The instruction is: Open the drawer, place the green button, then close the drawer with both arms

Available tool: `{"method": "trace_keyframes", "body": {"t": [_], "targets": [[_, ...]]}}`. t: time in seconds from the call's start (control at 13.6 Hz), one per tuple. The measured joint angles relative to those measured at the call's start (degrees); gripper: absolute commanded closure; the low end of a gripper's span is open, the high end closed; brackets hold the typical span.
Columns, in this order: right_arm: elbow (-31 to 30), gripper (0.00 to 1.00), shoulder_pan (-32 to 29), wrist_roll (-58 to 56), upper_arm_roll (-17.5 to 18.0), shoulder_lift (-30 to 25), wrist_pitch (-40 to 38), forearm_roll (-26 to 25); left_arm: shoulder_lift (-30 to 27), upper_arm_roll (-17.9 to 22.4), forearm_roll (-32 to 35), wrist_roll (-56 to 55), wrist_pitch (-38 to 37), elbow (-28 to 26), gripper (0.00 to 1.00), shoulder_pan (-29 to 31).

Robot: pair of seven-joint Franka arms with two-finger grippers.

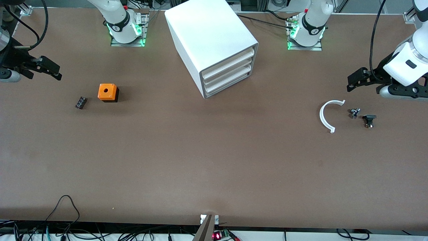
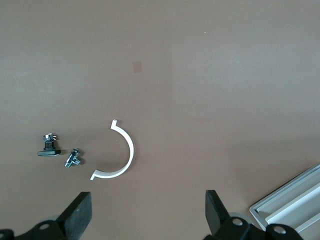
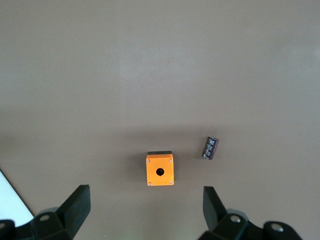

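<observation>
- The right gripper (image 1: 50, 70) hangs with fingers spread wide and empty over the worktop (image 1: 214, 167) at the right arm's end; a small black part (image 1: 81, 102) and an orange cube (image 1: 108, 92) lie just under and ahead of it.
- The cabinet (image 1: 210, 43) stands mid-worktop between both grippers; its lowest drawer (image 1: 227, 86) is shut.
- A white curved piece (image 1: 326, 115) lies near the left gripper (image 1: 356, 80), whose fingers are apart and empty.
- Under that gripper sit a small metal part (image 1: 354, 112) and, beside it, what I take for the button (image 1: 369, 120), though no green cap shows.
- Risk: the two tiny parts lie close together, so a wide grasp could nudge or take the wrong one.
</observation>
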Motion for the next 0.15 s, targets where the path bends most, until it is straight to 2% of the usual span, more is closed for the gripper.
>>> {"method": "trace_keyframes", "body": {"t": [0.15], "targets": [[-0.1,0.00,0.0,0.0,0.0,0.0,-0.1,0.0,0.0,0.0,0.0,0.0,0.0,0.0,0.00,0.0]]}}
